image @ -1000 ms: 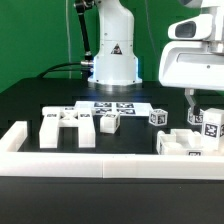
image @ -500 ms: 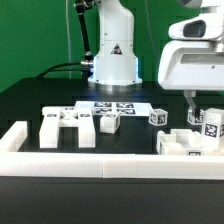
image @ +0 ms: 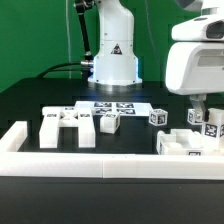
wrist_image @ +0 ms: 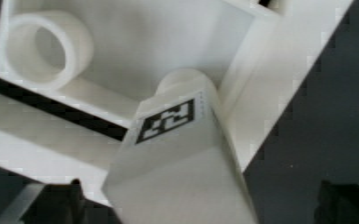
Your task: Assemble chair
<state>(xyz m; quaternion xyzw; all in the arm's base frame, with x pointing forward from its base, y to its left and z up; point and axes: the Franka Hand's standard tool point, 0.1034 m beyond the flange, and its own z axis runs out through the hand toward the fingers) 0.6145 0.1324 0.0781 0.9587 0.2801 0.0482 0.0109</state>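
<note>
My gripper (image: 197, 103) hangs over the cluster of white chair parts at the exterior view's right. In the wrist view a white bar with a black-and-white tag (wrist_image: 172, 120) runs between my two dark fingertips (wrist_image: 41, 205). Some dark gap shows beside the bar, so the gripper (wrist_image: 194, 208) is open around it. Behind the bar lies a white slab with a round hole (wrist_image: 51, 50). In the exterior view the tagged upright bar (image: 210, 122) stands by a low slab (image: 183, 143). An H-shaped slab (image: 68, 125) lies at the left.
Two small tagged blocks (image: 110, 122) (image: 158, 116) lie mid-table. The marker board (image: 112, 107) lies in front of the robot base (image: 112, 60). A long white border rail (image: 100, 160) runs along the front, with a corner piece (image: 14, 135) at the left.
The wrist housing has turned in place. The parts on the table have not moved.
</note>
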